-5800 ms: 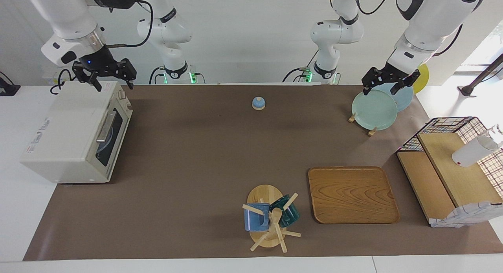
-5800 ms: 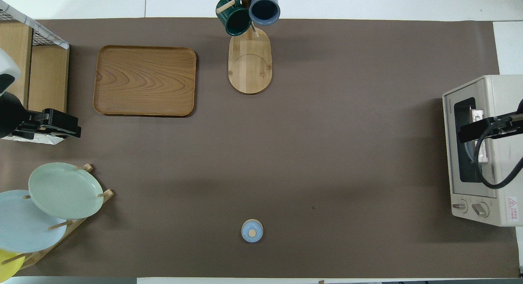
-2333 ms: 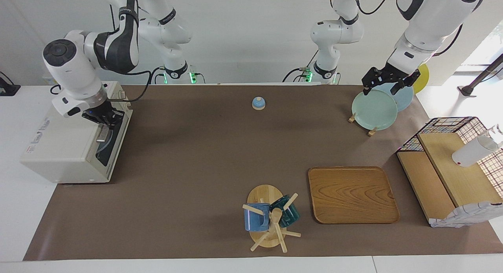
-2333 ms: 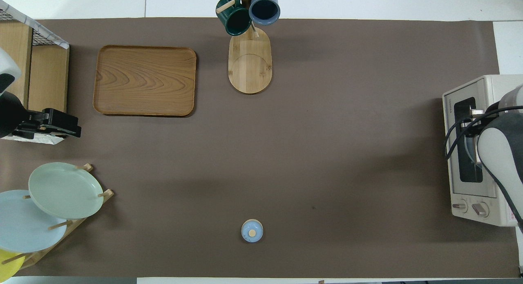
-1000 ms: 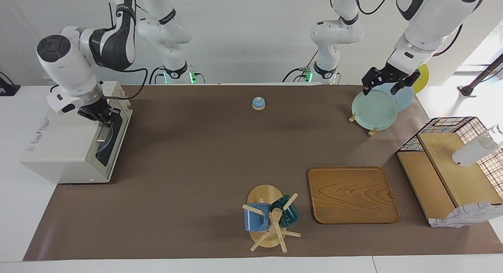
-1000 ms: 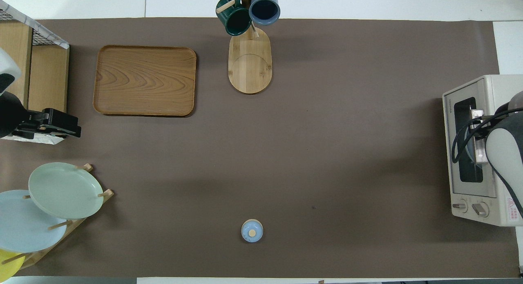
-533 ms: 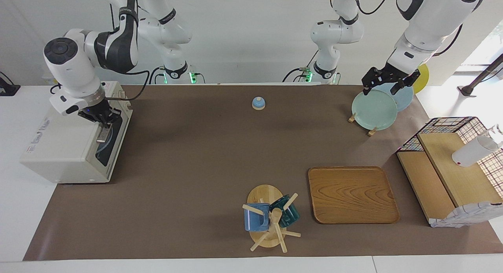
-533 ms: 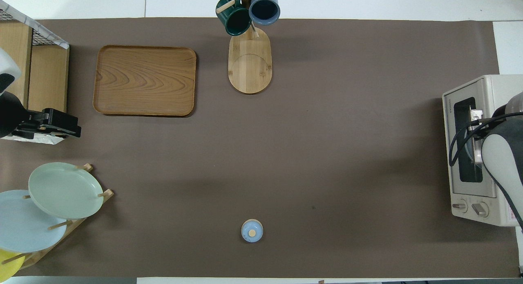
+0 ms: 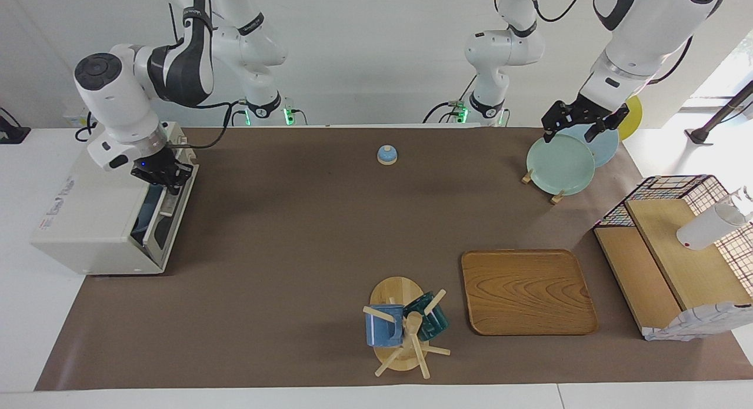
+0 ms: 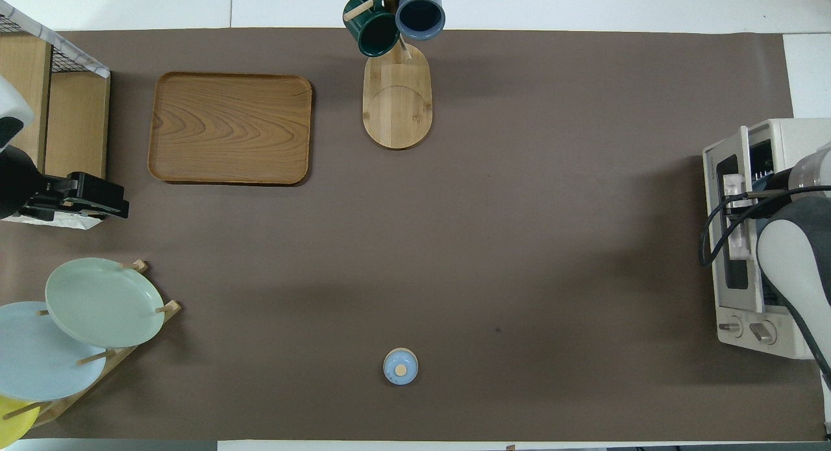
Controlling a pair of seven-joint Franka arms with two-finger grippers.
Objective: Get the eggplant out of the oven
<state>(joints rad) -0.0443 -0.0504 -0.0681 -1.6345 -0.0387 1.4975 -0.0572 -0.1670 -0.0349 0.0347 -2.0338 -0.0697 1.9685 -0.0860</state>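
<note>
At the right arm's end of the table stands the oven, a boxy off-white metal case. Its dark glass door is tilted ajar at the top. The right gripper is down on the door's upper edge at the silver bar handle; I cannot tell whether it is clamped on it. Something pale blue shows in the gap, but the eggplant cannot be made out there.

Mid-table, near the robots, sits a small round blue bell. Farther out is a wooden mug tree on an oval base, holding a blue mug and a dark green mug. Just beside it, toward the left arm's end, lies a grained wooden tray with rounded corners.

The left gripper waits, spread wide and holding nothing, over smooth glazed plates that stand tilted in a wooden rack. At that end there is also a stepped wooden shelf with a wire-mesh back.

A matte brown mat covers the white table, and the wall is plain white.
</note>
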